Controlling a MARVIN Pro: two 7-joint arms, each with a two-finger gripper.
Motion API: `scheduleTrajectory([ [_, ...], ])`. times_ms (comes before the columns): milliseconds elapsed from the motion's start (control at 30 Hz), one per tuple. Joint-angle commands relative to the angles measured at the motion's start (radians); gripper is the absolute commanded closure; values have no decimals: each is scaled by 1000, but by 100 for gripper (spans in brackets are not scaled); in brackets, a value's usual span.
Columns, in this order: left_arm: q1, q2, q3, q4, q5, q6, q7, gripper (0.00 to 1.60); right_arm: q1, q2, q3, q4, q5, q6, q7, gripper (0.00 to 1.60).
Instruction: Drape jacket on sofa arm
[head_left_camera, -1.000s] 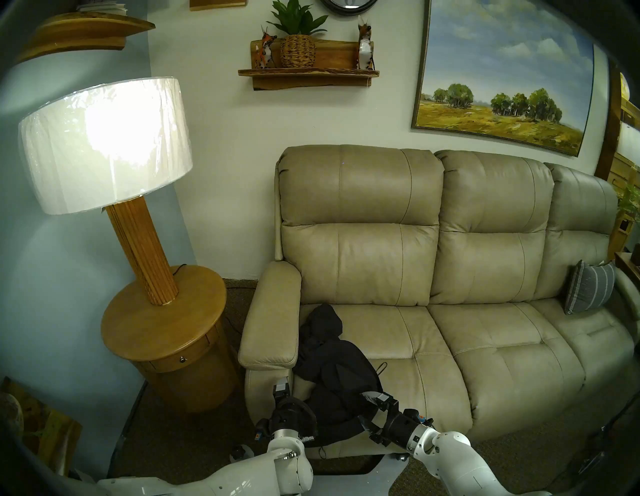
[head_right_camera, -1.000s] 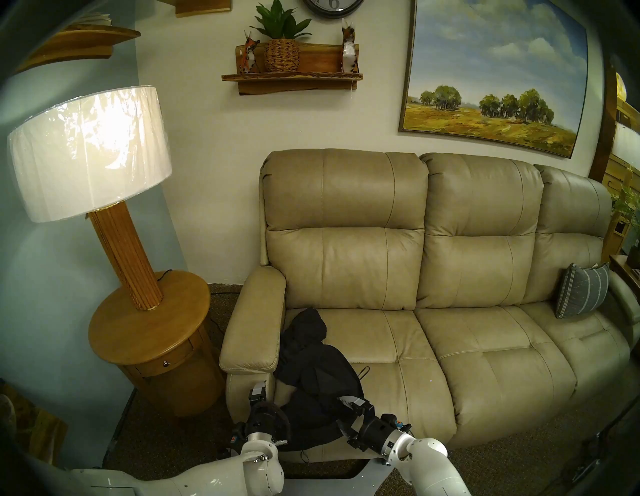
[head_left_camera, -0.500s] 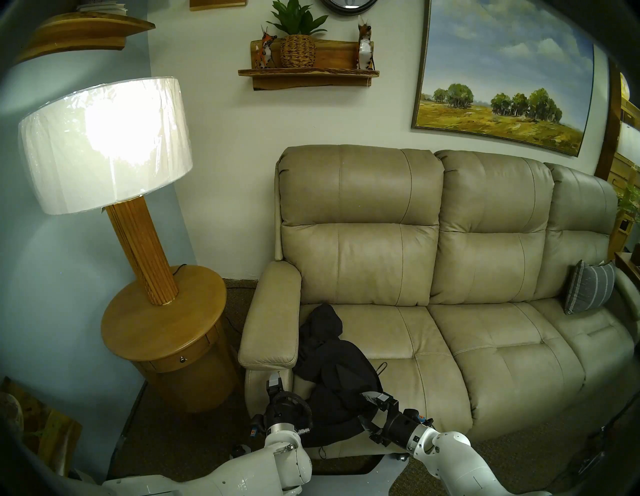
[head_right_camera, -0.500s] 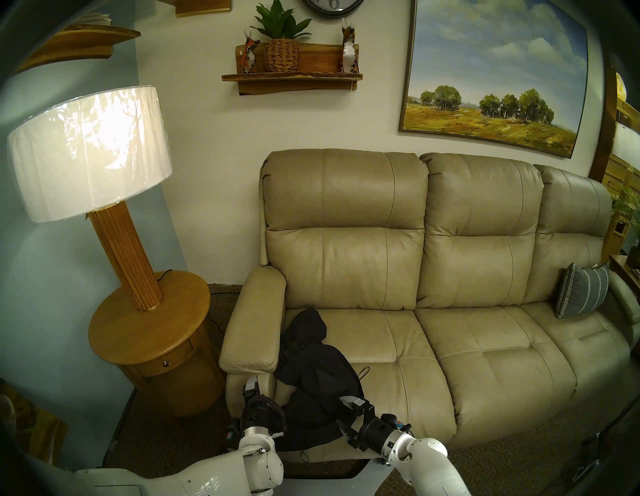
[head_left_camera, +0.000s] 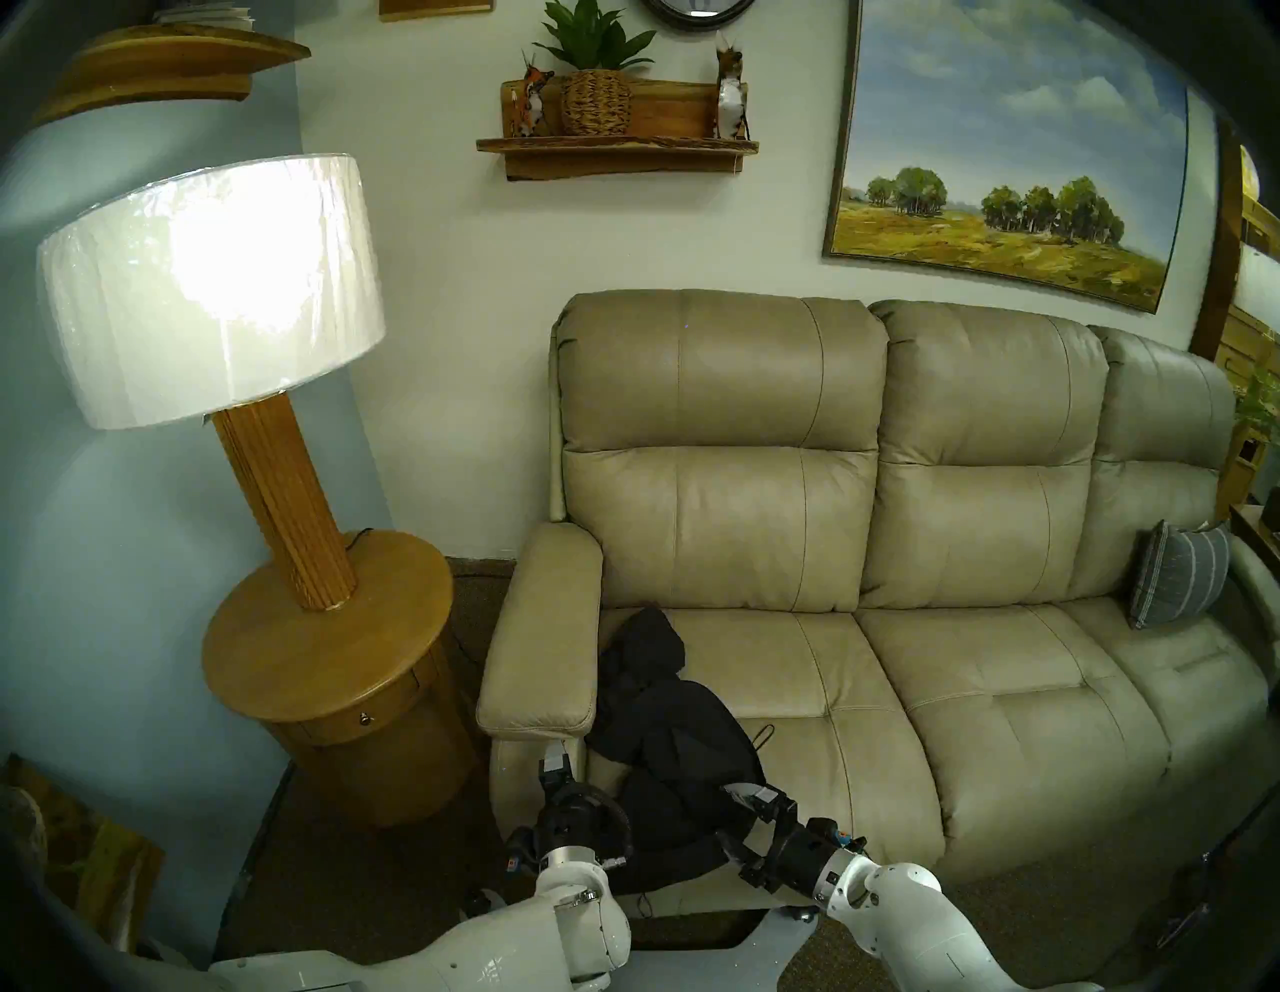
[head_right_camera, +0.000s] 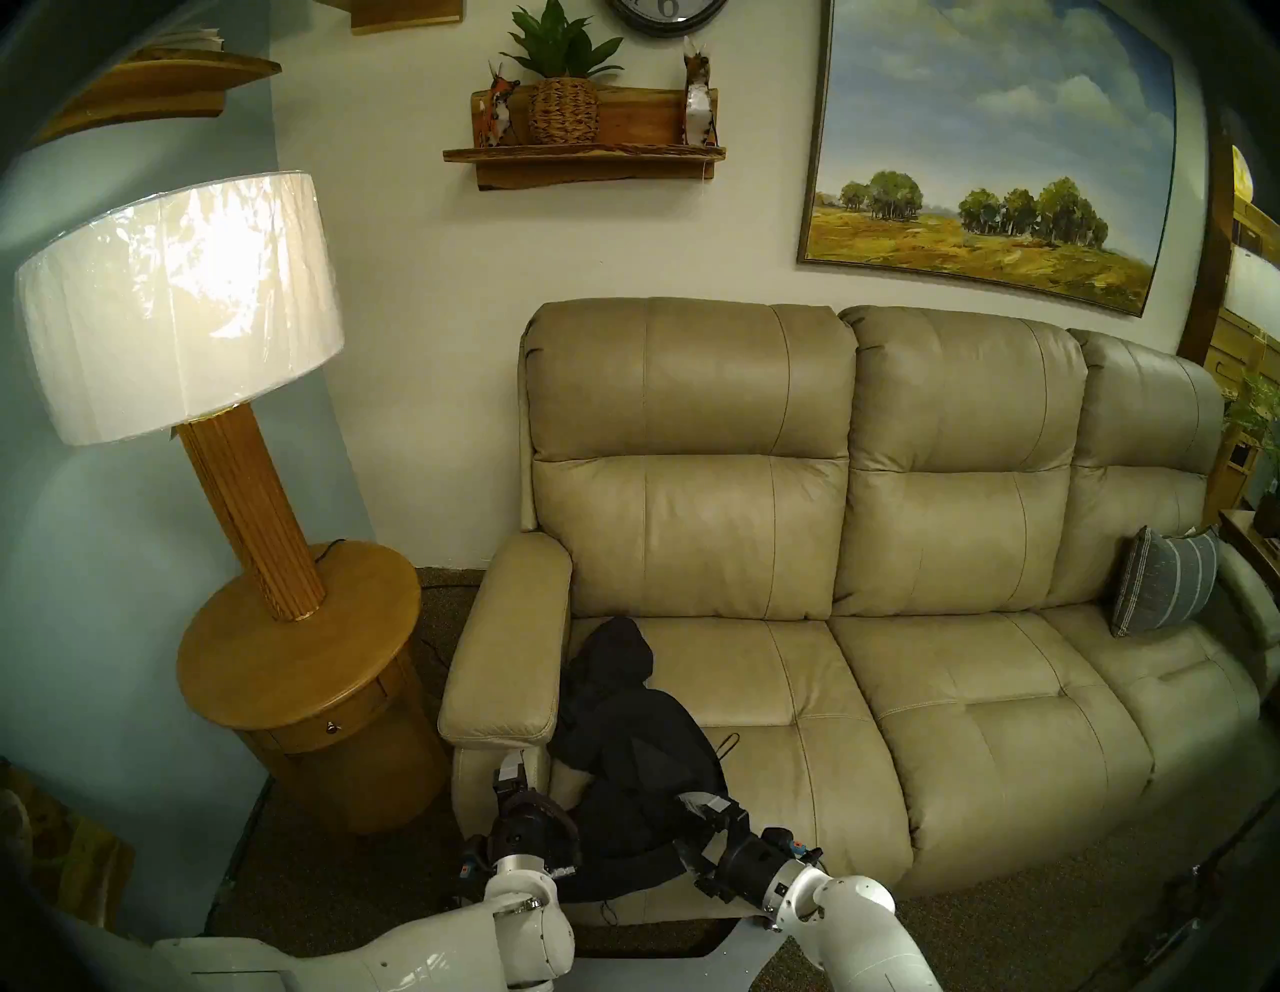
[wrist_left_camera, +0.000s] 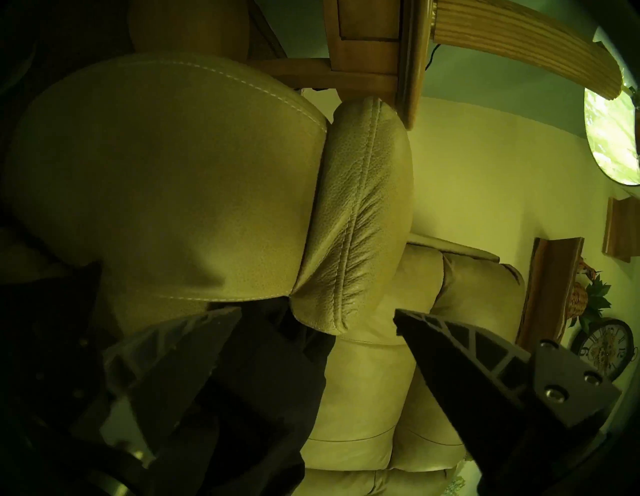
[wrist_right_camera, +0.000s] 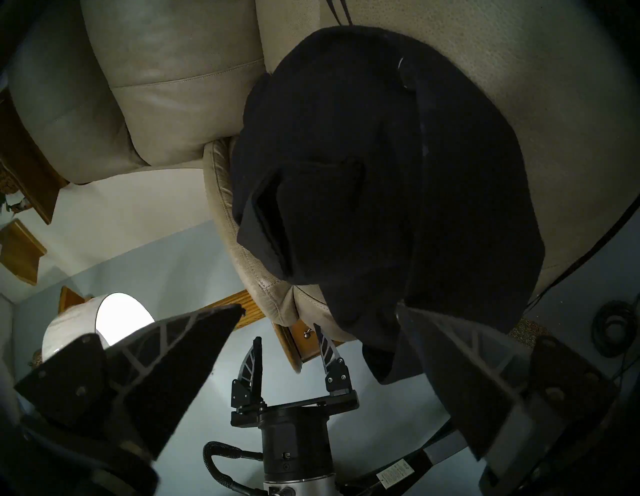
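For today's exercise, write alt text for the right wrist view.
A black hooded jacket lies on the beige sofa's seat, spilling over its front edge beside the sofa arm. The right gripper frames it, open and empty; the left gripper, also open, faces it.

The jacket's (head_left_camera: 665, 748) lower edge is hidden behind both arms. In the head views the clock (head_left_camera: 696, 10) is cut off by the top edge.

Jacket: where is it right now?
In the head views the black hooded jacket lies crumpled on the leftmost seat cushion, beside the left sofa arm, its lower part spilling over the cushion's front edge.
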Motion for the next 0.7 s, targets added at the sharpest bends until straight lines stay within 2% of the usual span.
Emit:
scheduleTrajectory([
  [0,-21,28,103,-28,2,46,68,0,5,-1,0,-6,0,0,3,0],
  [267,-45,36,167,-41,6,91,154,0,7,-1,0,-2,1,0,2,0],
  [667,-72,53,229,-70,11,143,249,0,8,-1,0,3,1,0,1,0],
])
